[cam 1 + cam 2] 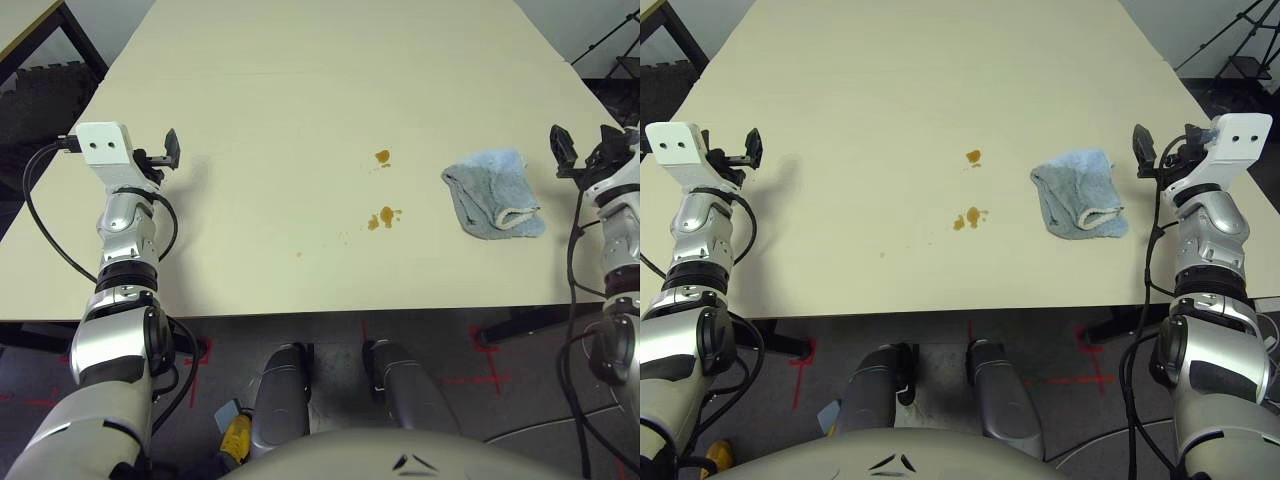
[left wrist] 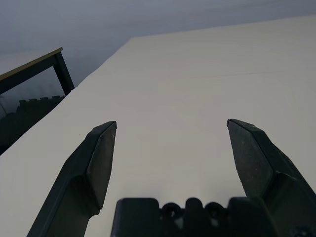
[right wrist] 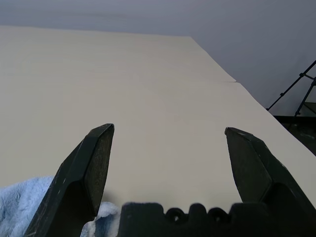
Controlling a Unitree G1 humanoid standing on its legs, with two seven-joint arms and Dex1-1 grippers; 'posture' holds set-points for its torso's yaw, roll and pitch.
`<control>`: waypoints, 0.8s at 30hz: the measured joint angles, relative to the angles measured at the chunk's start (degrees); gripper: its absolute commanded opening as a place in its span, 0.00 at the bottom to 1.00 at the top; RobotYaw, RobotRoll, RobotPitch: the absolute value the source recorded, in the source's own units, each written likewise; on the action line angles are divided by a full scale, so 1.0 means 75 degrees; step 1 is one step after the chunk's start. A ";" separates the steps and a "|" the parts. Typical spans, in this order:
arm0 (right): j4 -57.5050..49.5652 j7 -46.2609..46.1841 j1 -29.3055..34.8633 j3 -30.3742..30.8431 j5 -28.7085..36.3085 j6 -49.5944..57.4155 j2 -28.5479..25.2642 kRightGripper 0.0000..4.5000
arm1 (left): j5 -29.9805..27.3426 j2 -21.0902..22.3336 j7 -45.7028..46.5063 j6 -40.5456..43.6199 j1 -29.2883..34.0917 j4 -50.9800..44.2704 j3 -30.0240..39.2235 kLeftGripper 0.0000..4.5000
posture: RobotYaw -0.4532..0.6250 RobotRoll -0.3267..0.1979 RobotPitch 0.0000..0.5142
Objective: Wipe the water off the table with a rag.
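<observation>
- The water [image 1: 384,217] lies as small orange-brown blotches near the middle of the table [image 1: 300,90]: one pair of spots, a smaller spot [image 1: 382,157] farther from the robot, and a tiny droplet [image 1: 298,254] off toward the left arm's side.
- The rag [image 1: 495,194], light blue-grey with a whitish rolled hem, sits bunched on the table between the blotches and the right gripper, apart from the water and just beside that gripper.
- The right gripper [image 1: 1160,152] hovers at the table's right side, near the rag; its two black fingers [image 3: 89,177] are spread wide with nothing between them, and a corner of the rag shows below them in the right wrist view.
- The left gripper [image 1: 160,152] is over the table's left side, well apart from both water and rag; its fingers [image 2: 91,175] are likewise spread wide and hold nothing, with bare tabletop beyond them.
</observation>
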 measured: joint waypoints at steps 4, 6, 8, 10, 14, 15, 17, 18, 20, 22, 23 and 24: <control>0.0029 0.0001 -0.0023 0.0002 -0.0003 -0.0001 0.0001 0.99 | 0.0000 0.0000 0.0000 0.0000 0.0000 0.0000 0.0000 1.00 | 0.34 0.62 0.30; 0.0033 0.0001 -0.0034 0.0005 -0.0004 -0.0001 0.0003 0.99 | 0.0000 0.0000 0.0000 0.0000 0.0000 0.0000 -0.0001 1.00 | 0.34 0.62 0.31; 0.0033 0.0001 -0.0036 0.0006 -0.0004 -0.0001 0.0007 0.99 | 0.0001 -0.0001 -0.0003 0.0000 0.0000 0.0000 -0.0007 1.00 | 0.34 0.62 0.31; 0.0031 0.0002 -0.0036 0.0006 -0.0003 -0.0001 0.0015 0.99 | -0.0001 -0.0005 -0.0045 0.0002 0.0000 -0.0002 -0.0012 1.00 | 0.34 0.62 0.31; 0.0031 0.0000 -0.0036 0.0007 -0.0004 -0.0001 0.0043 0.99 | -0.0007 -0.0006 -0.0269 0.0027 0.0000 -0.0006 -0.0018 1.00 | 0.34 0.62 0.31; 0.0029 -0.0004 -0.0036 0.0008 -0.0004 0.0000 0.0054 0.99 | -0.0018 -0.0006 -0.0400 0.0043 0.0000 -0.0012 -0.0018 1.00 | 0.35 0.62 0.32; 0.0025 -0.0010 -0.0037 0.0012 -0.0004 0.0000 0.0095 0.99 | -0.0063 -0.0006 -0.0714 0.0086 -0.0003 -0.0038 -0.0019 1.00 | 0.35 0.62 0.31; 0.0025 -0.0015 -0.0037 0.0012 -0.0006 0.0001 0.0112 0.99 | -0.0091 -0.0006 -0.0853 0.0122 -0.0004 -0.0065 -0.0019 1.00 | 0.35 0.62 0.31; 0.0025 -0.0023 -0.0036 0.0012 -0.0012 0.0001 0.0138 0.99 | -0.0156 -0.0015 -0.1169 0.0212 -0.0003 -0.0207 -0.0021 1.00 | 0.35 0.62 0.31; 0.0025 -0.0035 -0.0040 0.0013 -0.0020 0.0001 0.0156 0.99 | -0.0321 -0.0054 -0.1622 0.0384 0.0000 -0.0452 -0.0025 1.00 | 0.34 0.62 0.31; 0.0026 -0.0051 -0.0040 0.0013 -0.0028 0.0001 0.0163 0.99 | -0.0391 -0.0095 -0.1872 0.0477 0.0004 -0.0597 -0.0033 1.00 | 0.34 0.62 0.31; 0.0026 -0.0070 -0.0042 0.0013 -0.0034 0.0001 0.0175 0.99 | -0.0471 -0.0150 -0.2152 0.0587 0.0018 -0.0764 -0.0062 1.00 | 0.34 0.62 0.31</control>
